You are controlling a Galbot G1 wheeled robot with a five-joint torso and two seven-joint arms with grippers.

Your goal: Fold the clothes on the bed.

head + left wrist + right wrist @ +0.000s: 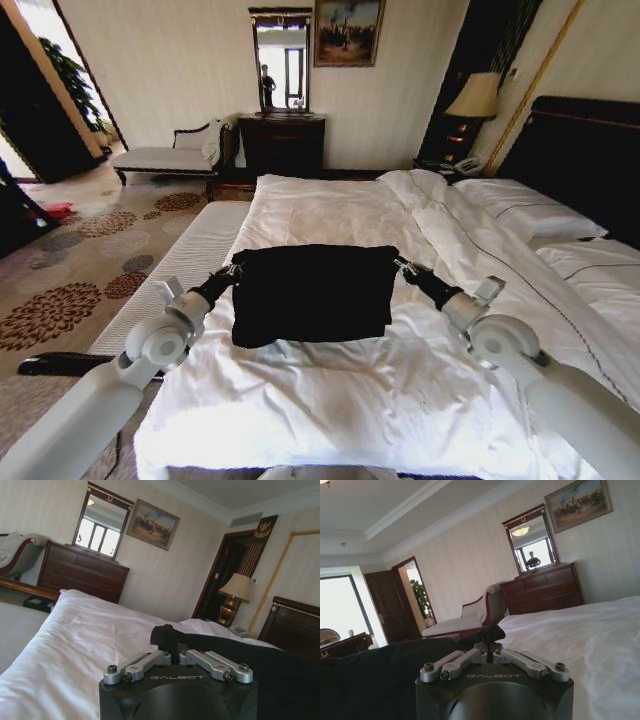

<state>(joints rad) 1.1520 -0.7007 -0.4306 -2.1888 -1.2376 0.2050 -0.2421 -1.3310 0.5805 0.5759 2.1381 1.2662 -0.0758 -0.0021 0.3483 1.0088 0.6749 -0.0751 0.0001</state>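
Observation:
The clothes are a black garment folded into a rough rectangle on the white duvet of the bed. My left gripper is shut on its far left corner. At the far right corner my right gripper is shut on the fabric too. In the left wrist view a pinched tuft of the black cloth stands up between the closed fingers of the left gripper. The right wrist view shows the same: the right gripper pinches a fold of black fabric, and the rest of the garment spreads out beyond.
White pillows and a dark headboard lie at the right. A pale bench runs along the bed's left side. Beyond stand a dark dresser with a mirror, a chaise and a bedside lamp.

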